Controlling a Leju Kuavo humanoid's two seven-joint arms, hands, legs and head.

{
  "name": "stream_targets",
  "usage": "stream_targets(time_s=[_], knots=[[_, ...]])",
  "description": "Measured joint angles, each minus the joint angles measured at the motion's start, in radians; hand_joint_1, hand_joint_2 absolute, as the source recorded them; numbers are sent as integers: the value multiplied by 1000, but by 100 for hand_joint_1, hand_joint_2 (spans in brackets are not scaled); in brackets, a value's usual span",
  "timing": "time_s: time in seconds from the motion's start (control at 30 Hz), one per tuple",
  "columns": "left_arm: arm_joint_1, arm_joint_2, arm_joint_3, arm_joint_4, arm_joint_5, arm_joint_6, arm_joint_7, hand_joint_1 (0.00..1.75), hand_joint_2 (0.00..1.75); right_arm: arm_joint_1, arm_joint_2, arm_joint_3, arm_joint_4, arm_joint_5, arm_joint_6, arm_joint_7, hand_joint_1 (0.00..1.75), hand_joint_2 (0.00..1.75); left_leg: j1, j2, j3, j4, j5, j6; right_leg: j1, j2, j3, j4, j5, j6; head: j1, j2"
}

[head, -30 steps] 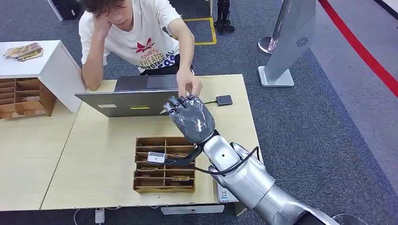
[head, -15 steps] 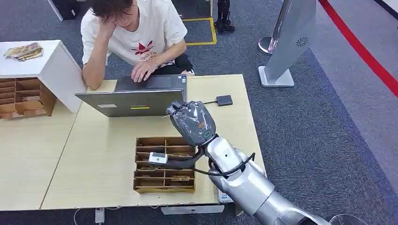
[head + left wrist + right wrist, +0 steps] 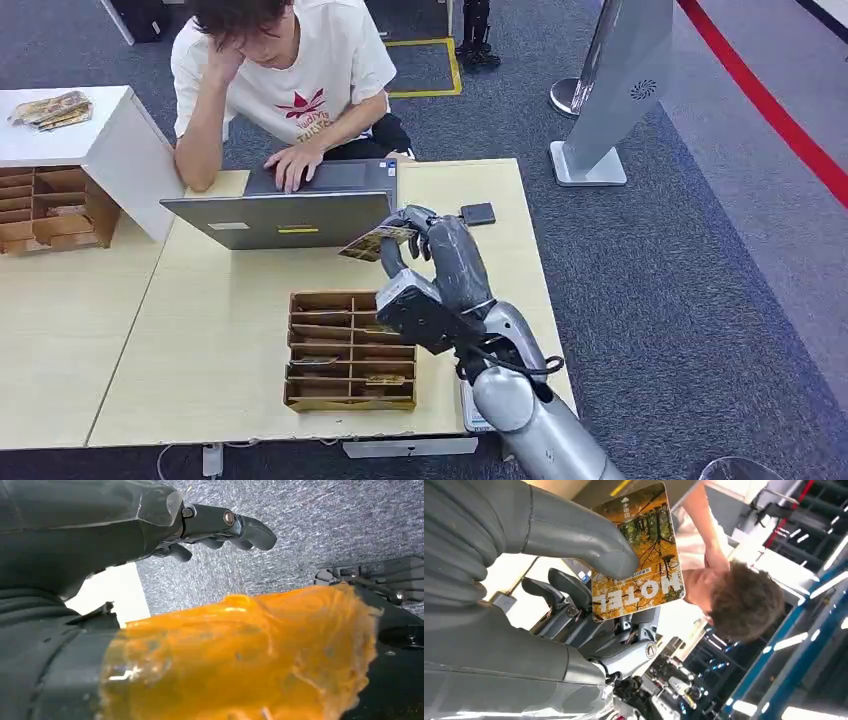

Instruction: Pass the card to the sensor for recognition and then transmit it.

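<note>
While pinched by right robot hand [image 3: 440,262]: card [image 3: 372,242], apparently above table [image 3: 200,330], nr laptop [image 3: 285,215].

A dark grey-blue carpet floor [image 3: 690,300] covers the room, crossed at the far right by a broad red stripe [image 3: 770,105] running diagonally. A yellow taped rectangle outline [image 3: 440,60] marks the carpet at the far side. In the middle stands a light wooden table [image 3: 220,340], joined on its left by a second pale wooden table [image 3: 50,350]. At the far left sits a white box-shaped cabinet [image 3: 120,140]. To the far right of the table rises a tall silver slanted kiosk stand [image 3: 625,80] on a flat base, with a round metal post base [image 3: 572,95] behind it. Lighting is even and bright.
</note>
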Motion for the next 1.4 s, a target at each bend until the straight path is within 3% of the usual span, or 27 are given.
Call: stream_targets(time_s=[0.3,0.67,0.83,0.97,1.13,1.4], knots=[[14,0,0,0,46,16,-24,0,0,102,-6,-73,-106,-284,81,-26,175,175,0,0,0,0,-1,0,0,0,0,0,-1,0,0,0],[37,1,34,0,112,29,-36,0,0,336,-100,-191,-200,-274,79,1,175,175,0,0,0,0,-3,0,0,0,0,-1,-2,1,0,0],[37,1,44,0,119,32,-36,0,0,384,-121,-219,-211,-255,78,13,175,175,0,0,0,0,-3,0,0,0,0,-1,-3,0,0,0],[39,1,52,0,126,34,-36,0,0,415,-132,-237,-215,-186,77,34,175,175,0,0,0,0,-3,0,0,0,0,-1,-3,0,0,0],[40,0,69,0,127,34,-34,0,0,435,-145,-246,-214,55,-7,70,175,175,0,0,0,0,-3,0,0,0,0,-1,-3,0,0,0],[40,-1,70,0,115,26,-21,0,0,440,-155,-233,-193,332,-32,127,175,175,0,0,0,0,-3,0,0,0,1,-1,-3,1,0,0]])
